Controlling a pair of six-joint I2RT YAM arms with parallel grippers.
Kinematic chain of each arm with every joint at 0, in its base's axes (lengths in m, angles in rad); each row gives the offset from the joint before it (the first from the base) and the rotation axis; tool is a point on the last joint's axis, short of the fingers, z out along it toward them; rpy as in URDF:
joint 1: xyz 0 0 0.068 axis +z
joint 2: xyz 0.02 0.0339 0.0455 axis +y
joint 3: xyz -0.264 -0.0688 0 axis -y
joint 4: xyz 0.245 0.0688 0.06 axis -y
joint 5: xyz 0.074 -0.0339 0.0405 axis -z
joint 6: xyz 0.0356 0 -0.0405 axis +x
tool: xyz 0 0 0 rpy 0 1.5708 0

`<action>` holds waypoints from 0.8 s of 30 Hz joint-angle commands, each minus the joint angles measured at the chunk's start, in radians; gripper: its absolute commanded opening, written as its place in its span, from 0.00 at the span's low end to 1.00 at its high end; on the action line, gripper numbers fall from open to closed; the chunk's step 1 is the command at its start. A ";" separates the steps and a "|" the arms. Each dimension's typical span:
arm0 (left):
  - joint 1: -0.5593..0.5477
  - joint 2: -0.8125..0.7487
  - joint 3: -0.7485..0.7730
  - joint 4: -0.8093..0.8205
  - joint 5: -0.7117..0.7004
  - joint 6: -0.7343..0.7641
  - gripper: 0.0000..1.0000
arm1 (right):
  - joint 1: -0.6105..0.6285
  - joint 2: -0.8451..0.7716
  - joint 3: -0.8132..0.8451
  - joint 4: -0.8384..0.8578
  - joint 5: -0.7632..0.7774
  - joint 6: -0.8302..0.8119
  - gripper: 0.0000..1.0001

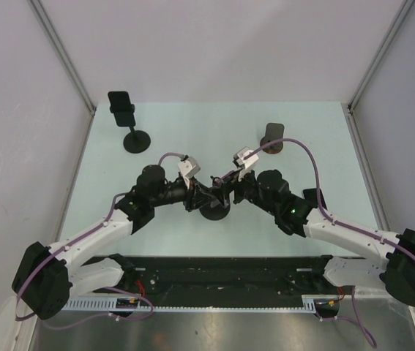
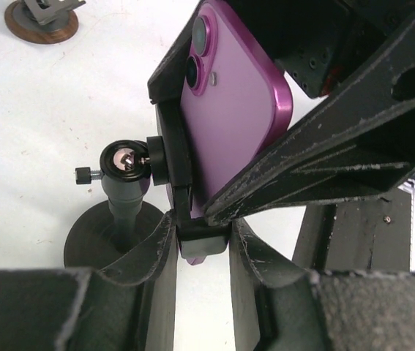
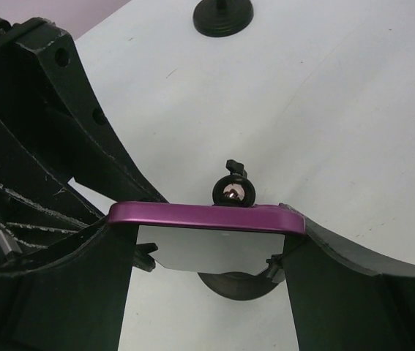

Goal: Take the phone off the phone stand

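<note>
A purple phone point(image 2: 233, 110) sits in the clamp of a black phone stand point(image 2: 125, 162) at the table's middle point(image 1: 214, 212). My left gripper point(image 2: 201, 228) is closed on the clamp's lower bracket, one finger on each side. It meets the stand from the left in the top view point(image 1: 201, 197). My right gripper point(image 3: 206, 228) is shut on the phone point(image 3: 207, 217), its fingers on the phone's two long sides. It comes in from the right point(image 1: 226, 196). The stand's ball joint point(image 3: 233, 191) shows just behind the phone's edge.
A second stand holding a black phone point(image 1: 121, 108) stands at the far left on a round base point(image 1: 137, 141). A third stand point(image 1: 271, 135) is at the far right. White walls enclose the table, and a black rail point(image 1: 222, 274) runs along the near edge.
</note>
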 commanded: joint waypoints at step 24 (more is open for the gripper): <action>0.104 -0.051 0.059 -0.127 0.017 0.072 0.46 | -0.107 -0.055 0.109 -0.137 -0.277 -0.021 0.00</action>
